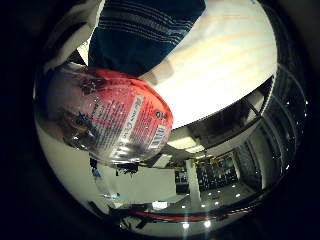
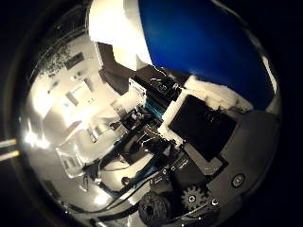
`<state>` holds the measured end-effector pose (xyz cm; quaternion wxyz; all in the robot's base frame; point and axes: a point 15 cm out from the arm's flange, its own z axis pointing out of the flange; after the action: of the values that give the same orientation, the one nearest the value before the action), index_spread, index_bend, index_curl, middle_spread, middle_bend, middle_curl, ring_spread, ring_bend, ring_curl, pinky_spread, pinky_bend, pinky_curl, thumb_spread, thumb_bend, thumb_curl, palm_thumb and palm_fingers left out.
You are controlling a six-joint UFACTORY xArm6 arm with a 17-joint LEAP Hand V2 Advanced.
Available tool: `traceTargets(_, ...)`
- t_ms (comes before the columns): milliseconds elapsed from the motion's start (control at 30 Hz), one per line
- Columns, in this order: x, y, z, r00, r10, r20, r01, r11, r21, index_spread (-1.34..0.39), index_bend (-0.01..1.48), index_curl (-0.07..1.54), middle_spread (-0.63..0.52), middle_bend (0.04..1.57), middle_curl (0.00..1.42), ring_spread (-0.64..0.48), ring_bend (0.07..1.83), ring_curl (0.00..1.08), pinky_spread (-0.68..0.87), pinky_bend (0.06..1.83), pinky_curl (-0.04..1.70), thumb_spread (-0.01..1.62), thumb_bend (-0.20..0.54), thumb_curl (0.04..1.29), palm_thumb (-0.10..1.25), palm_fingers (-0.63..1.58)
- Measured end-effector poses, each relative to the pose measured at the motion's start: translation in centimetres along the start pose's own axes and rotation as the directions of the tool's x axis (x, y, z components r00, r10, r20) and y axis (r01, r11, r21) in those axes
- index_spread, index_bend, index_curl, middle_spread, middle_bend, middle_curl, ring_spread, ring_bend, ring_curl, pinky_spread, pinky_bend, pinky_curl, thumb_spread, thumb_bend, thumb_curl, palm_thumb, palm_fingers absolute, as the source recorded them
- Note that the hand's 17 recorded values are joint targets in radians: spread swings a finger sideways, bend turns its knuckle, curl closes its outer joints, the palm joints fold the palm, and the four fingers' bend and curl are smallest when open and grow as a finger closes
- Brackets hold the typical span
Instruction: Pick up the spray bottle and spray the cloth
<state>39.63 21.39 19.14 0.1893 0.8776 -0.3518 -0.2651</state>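
Note:
The spray bottle (image 1: 108, 118), clear with a red printed label, fills much of the right little finger side palm view and lies close against the palm. Beyond it a dark blue striped cloth (image 1: 150, 28) lies on a pale table (image 1: 225, 60). In the right thumb side palm view my hand (image 2: 189, 128) shows as black and white fingers curled across the picture, with a gear (image 2: 194, 199) at the edge. A large plain blue surface (image 2: 213, 47) lies past the fingers, next to a white surface (image 2: 114, 24); I cannot tell what it is.
Behind the bottle the room shows, with dark shelving (image 1: 215, 170) and bright lamps (image 1: 185, 225). The right thumb side palm view shows more of the room, with pale furniture (image 2: 71, 104) and a bright light (image 2: 33, 137).

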Motion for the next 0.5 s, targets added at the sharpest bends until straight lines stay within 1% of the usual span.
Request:
traceTargets(300, -0.8, -0.1, 0.0, 1.0, -0.013, -0.007, 0.013, 1.0, -0.007, -0.19, 1.18, 0.7, -0.07, 1.36, 0.56, -0.15, 1.48, 0.58, -0.14, 0.96, 1.46, 0.82, -0.017, 0.82, 1.03, 1.21)
traceTargets(500, -2.0, -0.3, -0.5, 0.999, -0.033, -0.01, 0.033, 0.999, 0.014, -0.2, 1.18, 0.71, -0.07, 1.36, 0.56, -0.15, 1.48, 0.58, -0.14, 0.96, 1.46, 0.82, -0.017, 0.82, 1.03, 1.2)
